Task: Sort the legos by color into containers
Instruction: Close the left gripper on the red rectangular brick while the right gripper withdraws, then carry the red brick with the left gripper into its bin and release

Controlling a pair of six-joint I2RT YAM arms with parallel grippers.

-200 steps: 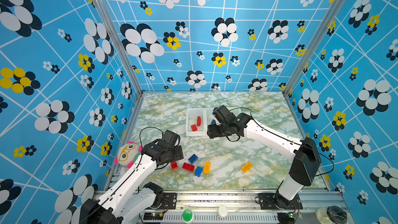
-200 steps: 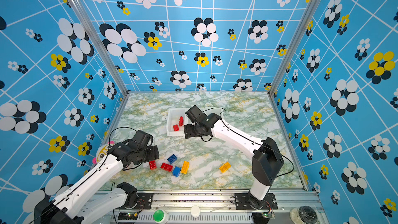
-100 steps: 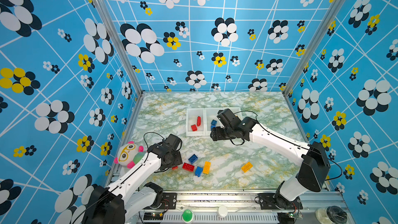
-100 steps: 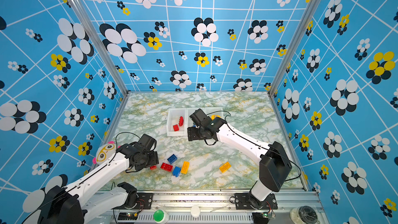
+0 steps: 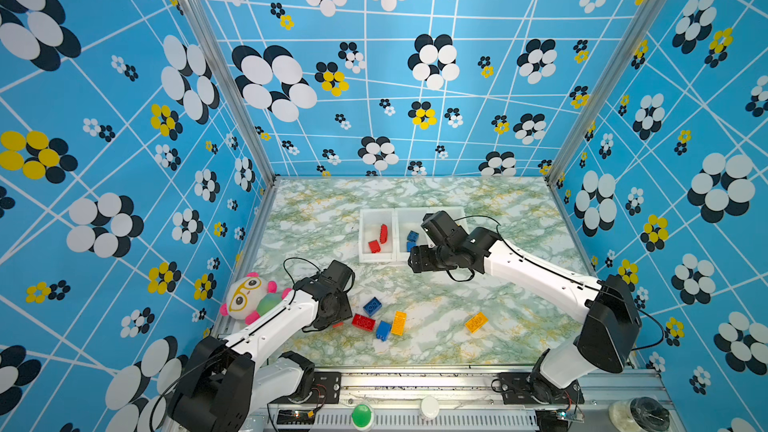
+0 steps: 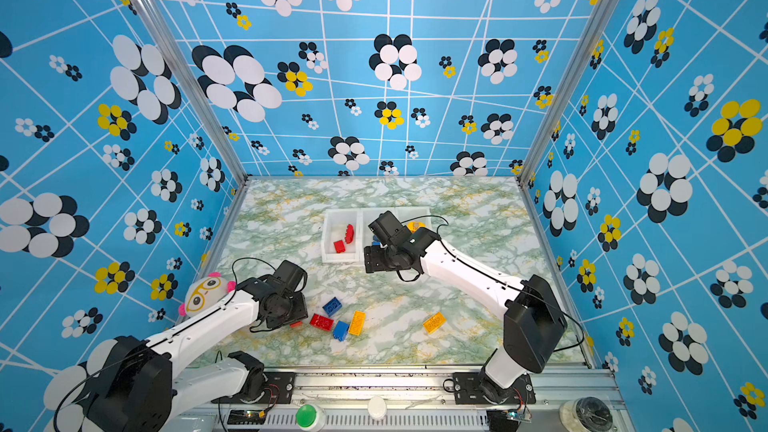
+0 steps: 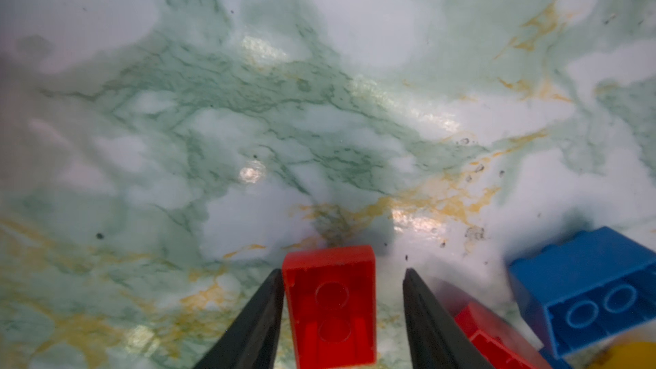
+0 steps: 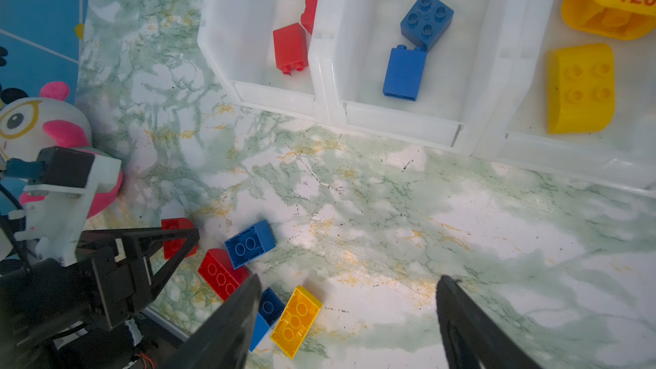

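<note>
My left gripper (image 7: 343,271) is down at the table near the front left, open, its jaws on either side of a small red lego (image 7: 330,307). One finger touches the brick and the other stands a little off it. In both top views the wrist hides most of that brick (image 5: 337,324). My right gripper (image 8: 349,278) hangs open and empty just in front of the three white containers (image 8: 319,65). The containers hold red legos (image 8: 289,46), blue legos (image 8: 404,69) and yellow legos (image 8: 580,88), one colour each.
Loose on the table beside the left gripper lie a blue brick (image 5: 372,306), a long red brick (image 5: 363,322), another blue brick (image 5: 383,329) and a yellow-orange brick (image 5: 399,322). An orange brick (image 5: 476,322) lies further right. A plush toy (image 5: 249,297) sits by the left wall.
The left gripper has dropped down over the small red lego and its jaws have narrowed around it. The right gripper has drifted slightly back from the containers, still open.
</note>
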